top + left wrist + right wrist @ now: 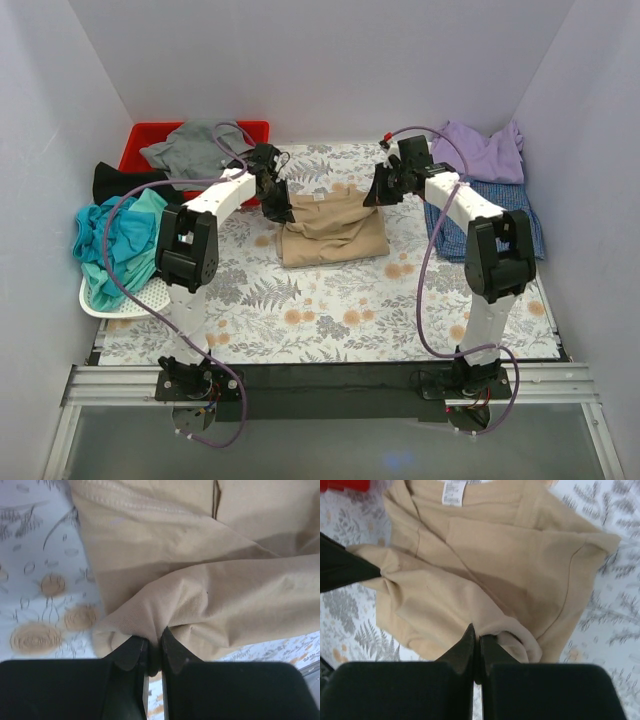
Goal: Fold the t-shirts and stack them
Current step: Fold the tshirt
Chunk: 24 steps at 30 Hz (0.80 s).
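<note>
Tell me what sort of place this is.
Probably a robot test cell for laundry folding: plain white walls box in a floral-clothed table, the left arm and right arm are bolted at its near edge, and t-shirts sit in a red bin and white basket.

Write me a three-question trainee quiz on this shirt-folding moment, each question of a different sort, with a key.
1. True or false: the left gripper and the right gripper are each shut on the tan t-shirt.
2. In the top view, the lavender t-shirt lies at: A, near left; B, far right; C, centre.
3. What colour is the bin that holds the grey t-shirt?

Key: 1 true; 2 B; 3 red.
</note>
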Motion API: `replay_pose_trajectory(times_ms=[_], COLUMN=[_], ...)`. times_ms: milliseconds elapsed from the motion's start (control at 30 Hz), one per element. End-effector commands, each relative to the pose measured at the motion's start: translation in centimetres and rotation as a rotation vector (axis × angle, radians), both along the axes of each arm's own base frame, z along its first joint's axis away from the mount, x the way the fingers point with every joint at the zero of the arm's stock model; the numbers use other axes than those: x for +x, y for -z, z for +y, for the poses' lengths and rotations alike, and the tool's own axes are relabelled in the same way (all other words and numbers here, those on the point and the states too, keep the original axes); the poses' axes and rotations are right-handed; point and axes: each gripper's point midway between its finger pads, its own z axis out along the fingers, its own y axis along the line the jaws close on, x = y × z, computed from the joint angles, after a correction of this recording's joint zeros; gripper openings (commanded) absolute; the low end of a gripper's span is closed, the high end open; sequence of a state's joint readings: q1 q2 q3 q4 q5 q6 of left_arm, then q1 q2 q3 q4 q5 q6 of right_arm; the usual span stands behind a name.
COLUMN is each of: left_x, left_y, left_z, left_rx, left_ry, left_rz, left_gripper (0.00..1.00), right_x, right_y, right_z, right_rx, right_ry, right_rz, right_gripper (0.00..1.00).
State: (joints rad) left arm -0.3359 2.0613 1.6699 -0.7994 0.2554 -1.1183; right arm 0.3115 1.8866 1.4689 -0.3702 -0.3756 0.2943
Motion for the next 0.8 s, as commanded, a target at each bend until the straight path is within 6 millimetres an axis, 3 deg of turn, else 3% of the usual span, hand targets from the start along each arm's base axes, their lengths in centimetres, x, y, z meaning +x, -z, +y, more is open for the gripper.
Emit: replay_pose_trajectory(times_ms=[0,67,133,167,200,267,367,400,433,500,533,633,767], left_x=[2.8,4.1,5.7,6.2,7.5,8.9,11.1,11.7,12.1,12.1,12.0,11.3,11.1], left_y=[-1.8,-1.2,-1.6,-1.1,-2.1,-2.6,-4.9,-6.3,-7.2,-8.7,-10.1,-10.8,-11.1], left_z=[-0.5,-0.4,-0.3,-0.3,0.1,0.7,2.0,2.4,2.6,2.5,2.4,2.8,3.7], left_rx=[-0.059,-0.088,-0.115,-0.122,-0.129,-0.124,-0.116,-0.100,-0.096,-0.103,-0.117,-0.114,-0.073], left_ry=[0.009,-0.001,-0.013,-0.015,-0.027,-0.046,-0.085,-0.097,-0.097,-0.084,-0.079,-0.103,-0.116], left_rz=[-0.077,-0.084,-0.121,-0.121,-0.157,-0.198,-0.298,-0.343,-0.377,-0.413,-0.439,-0.455,-0.481], left_gripper=[0.00,0.00,0.00,0.01,0.08,0.11,0.19,0.20,0.21,0.22,0.22,0.24,0.26], right_x=[3.9,5.6,6.6,7.1,7.6,9.0,10.2,10.3,10.1,9.9,9.4,8.1,6.0], right_y=[-1.1,-1.0,1.1,1.4,1.5,1.3,-0.1,-1.9,-1.8,-4.6,-4.9,-6.5,-6.6], right_z=[0.2,-0.3,-1.0,-1.3,-1.6,-2.5,-3.1,-3.2,-3.6,-3.6,-3.4,-2.3,-0.5], right_rx=[0.018,-0.005,-0.059,-0.081,-0.108,-0.153,-0.191,-0.186,-0.202,-0.186,-0.178,-0.112,-0.067], right_ry=[-0.011,0.015,0.038,0.053,0.047,0.085,0.091,0.095,0.093,0.086,0.066,0.016,-0.031], right_rz=[-0.078,-0.096,-0.080,-0.085,-0.107,-0.171,-0.260,-0.310,-0.328,-0.400,-0.408,-0.409,-0.386], right_gripper=[0.01,0.04,0.21,0.27,0.36,0.46,0.49,0.50,0.50,0.51,0.51,0.52,0.52])
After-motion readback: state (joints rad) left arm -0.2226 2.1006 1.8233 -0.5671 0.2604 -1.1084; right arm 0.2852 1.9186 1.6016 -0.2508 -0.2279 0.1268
